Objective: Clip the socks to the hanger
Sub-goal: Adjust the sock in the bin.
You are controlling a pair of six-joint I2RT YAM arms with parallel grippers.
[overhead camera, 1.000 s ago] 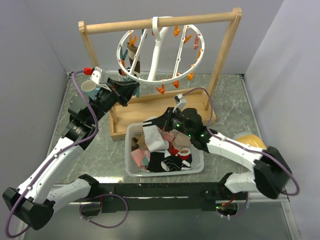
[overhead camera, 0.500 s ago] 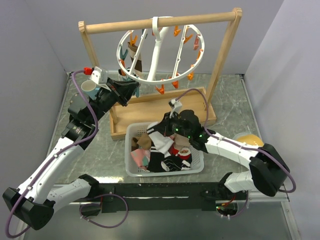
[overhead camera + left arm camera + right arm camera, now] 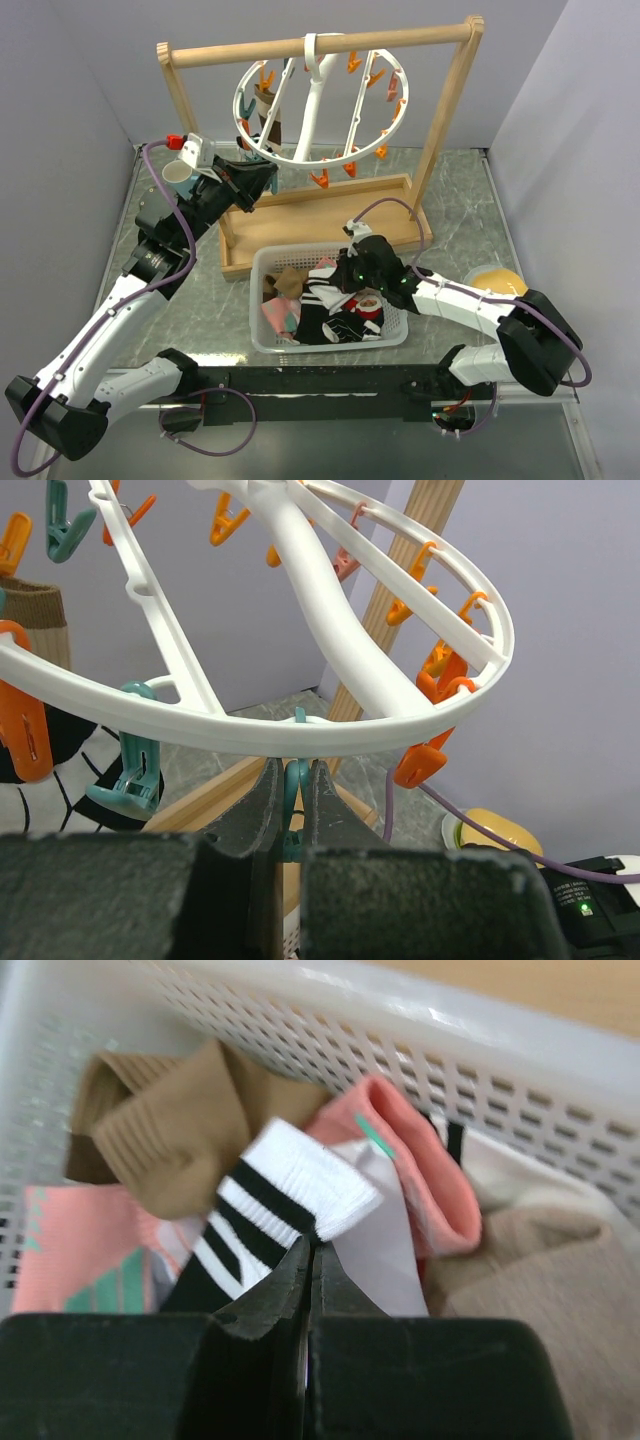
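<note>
The white ring hanger (image 3: pixel 312 158) hangs from the wooden frame, with orange and teal pegs around its rim. A brown sock (image 3: pixel 268 115) hangs clipped at its left. My left gripper (image 3: pixel 266 180) is under the ring's near rim (image 3: pixel 300 730), shut on a teal peg (image 3: pixel 296 792). My right gripper (image 3: pixel 345 270) is low in the white basket, shut on the cuff of a black-and-white striped sock (image 3: pixel 290 1195). That sock lies across the pile (image 3: pixel 322 290). Brown (image 3: pixel 170 1125) and pink (image 3: pixel 420 1150) socks lie around it.
The white perforated basket (image 3: pixel 262 340) sits in front of the wooden frame's base (image 3: pixel 300 205). The frame's crossbar (image 3: pixel 240 50) and right post (image 3: pixel 450 110) surround the hanger. A yellow-lidded bowl (image 3: pixel 495 280) stands at the right and a cup (image 3: pixel 177 175) at the left.
My right gripper has moved right and down into the basket with the striped sock, which was lifted higher before. The left arm has not moved.
</note>
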